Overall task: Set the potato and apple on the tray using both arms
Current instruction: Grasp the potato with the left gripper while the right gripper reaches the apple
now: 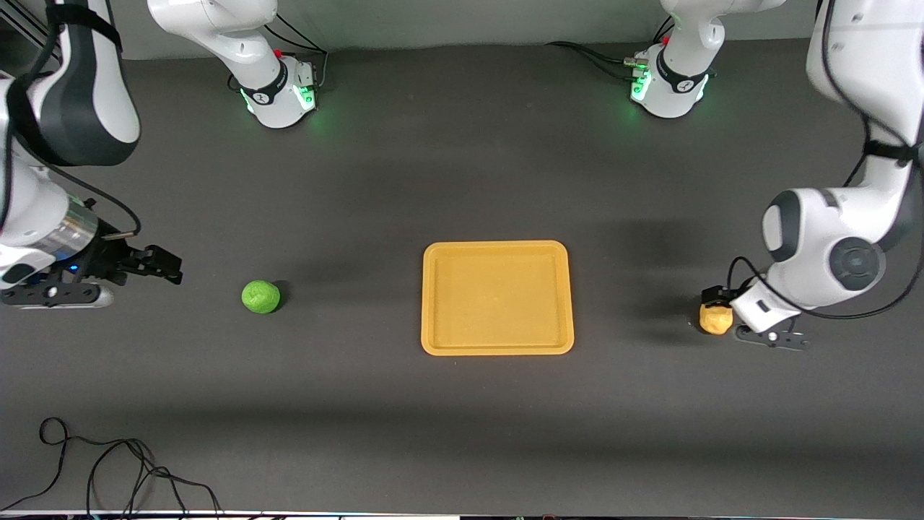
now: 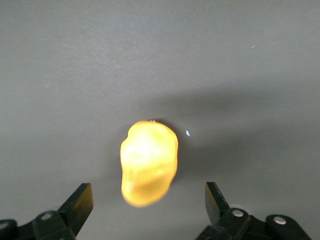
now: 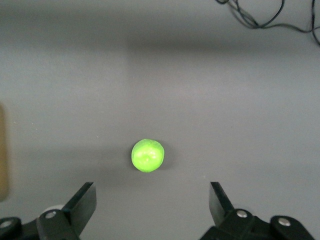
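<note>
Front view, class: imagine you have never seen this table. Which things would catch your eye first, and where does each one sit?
The orange-yellow tray dominates mid-table, with nothing on it. The green apple lies toward the right arm's end, the open right gripper beside it and apart from it. At the left arm's end, the open left gripper is still above the potato.

small lumpy plastic toy potato (image 1: 715, 319): plain yellow-tan
small round toy apple (image 1: 260, 297): bright green
flat rectangular plastic tray (image 1: 497, 347): uniform orange-yellow
table surface (image 1: 462, 180): dark grey, unpatterned
jointed robot arms (image 1: 830, 245): white with dark grey joints
loose cable (image 1: 108, 469): black
</note>
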### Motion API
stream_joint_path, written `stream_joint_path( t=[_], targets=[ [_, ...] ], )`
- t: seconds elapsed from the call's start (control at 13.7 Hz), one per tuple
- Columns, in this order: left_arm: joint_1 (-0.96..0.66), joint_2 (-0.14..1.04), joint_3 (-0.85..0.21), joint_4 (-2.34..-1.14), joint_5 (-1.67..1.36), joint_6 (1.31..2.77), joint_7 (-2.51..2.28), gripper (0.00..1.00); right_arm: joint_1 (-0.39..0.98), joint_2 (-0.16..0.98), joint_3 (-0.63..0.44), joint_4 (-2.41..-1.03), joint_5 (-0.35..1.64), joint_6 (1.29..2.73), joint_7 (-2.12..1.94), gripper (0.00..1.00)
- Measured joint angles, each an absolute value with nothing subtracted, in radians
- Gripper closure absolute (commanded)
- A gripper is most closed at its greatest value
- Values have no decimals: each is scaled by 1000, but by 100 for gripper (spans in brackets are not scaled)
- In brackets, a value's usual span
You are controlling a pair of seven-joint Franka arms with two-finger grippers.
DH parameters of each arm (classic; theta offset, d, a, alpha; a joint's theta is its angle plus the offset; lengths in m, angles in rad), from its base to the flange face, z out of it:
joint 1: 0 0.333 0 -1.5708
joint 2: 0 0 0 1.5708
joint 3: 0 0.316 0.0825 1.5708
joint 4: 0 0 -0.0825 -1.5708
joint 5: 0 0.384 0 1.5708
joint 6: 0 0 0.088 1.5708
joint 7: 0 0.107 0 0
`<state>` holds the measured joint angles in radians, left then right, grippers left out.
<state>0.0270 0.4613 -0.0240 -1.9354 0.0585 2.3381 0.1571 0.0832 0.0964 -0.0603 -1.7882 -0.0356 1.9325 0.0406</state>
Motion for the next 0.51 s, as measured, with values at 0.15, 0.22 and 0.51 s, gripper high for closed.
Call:
stream_joint_path(
  t=[0.15,0.22,0.51],
  targets=[
    [27,517,-23,-1941,72,2402,157,5,84,82,-56,-1871,-36,2017,41,0],
    [28,533,-23,-1940,73,2415,158,16,84,81,-54,-1927,-36,2089,41,0],
    [29,540,-22,-1939,74,2420,158,58,85,113,-46,-2143,-36,2354,41,0]
  ],
)
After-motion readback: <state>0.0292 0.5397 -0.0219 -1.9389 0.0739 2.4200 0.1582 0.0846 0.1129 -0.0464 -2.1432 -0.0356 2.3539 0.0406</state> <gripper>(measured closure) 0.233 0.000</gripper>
